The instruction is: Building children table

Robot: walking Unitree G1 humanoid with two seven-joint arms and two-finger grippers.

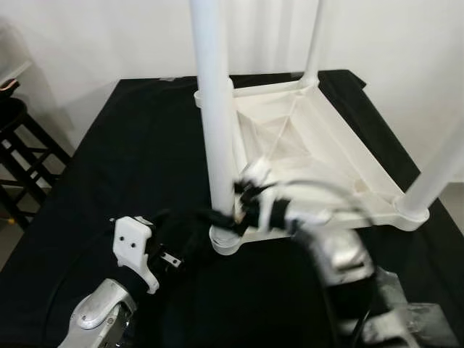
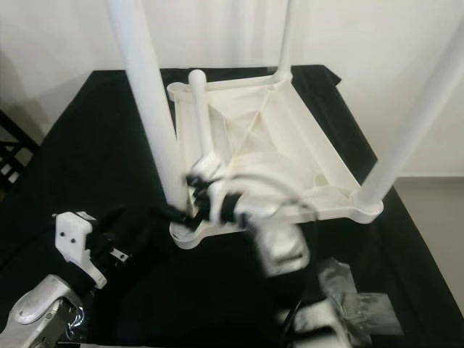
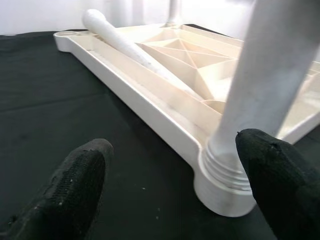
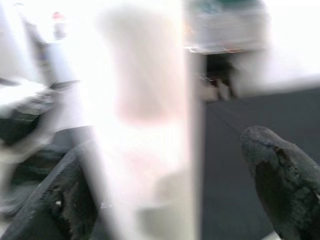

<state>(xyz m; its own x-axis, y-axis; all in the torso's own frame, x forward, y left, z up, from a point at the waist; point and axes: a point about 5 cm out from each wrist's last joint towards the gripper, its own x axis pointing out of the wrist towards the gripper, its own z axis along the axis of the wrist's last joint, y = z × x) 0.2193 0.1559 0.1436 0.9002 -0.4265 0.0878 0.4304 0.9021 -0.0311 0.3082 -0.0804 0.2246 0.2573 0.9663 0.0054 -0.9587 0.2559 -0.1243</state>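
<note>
One inverted white tabletop (image 1: 348,163) is lying at frame centre on the black cloth (image 1: 130,159); three legs are standing in its corner sockets; a fourth leg (image 3: 125,42) is lying inside it; left gripper (image 3: 170,185) and right gripper (image 4: 170,185), fingers spread, are flanking the nearest leg (image 1: 214,109).

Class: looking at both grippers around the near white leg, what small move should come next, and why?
Probably close the right gripper on the upright white plastic table leg. It stands in the corner socket of the upturned white tabletop, and the left gripper's open fingers are short of its base, while the right gripper is already beside it.
</note>
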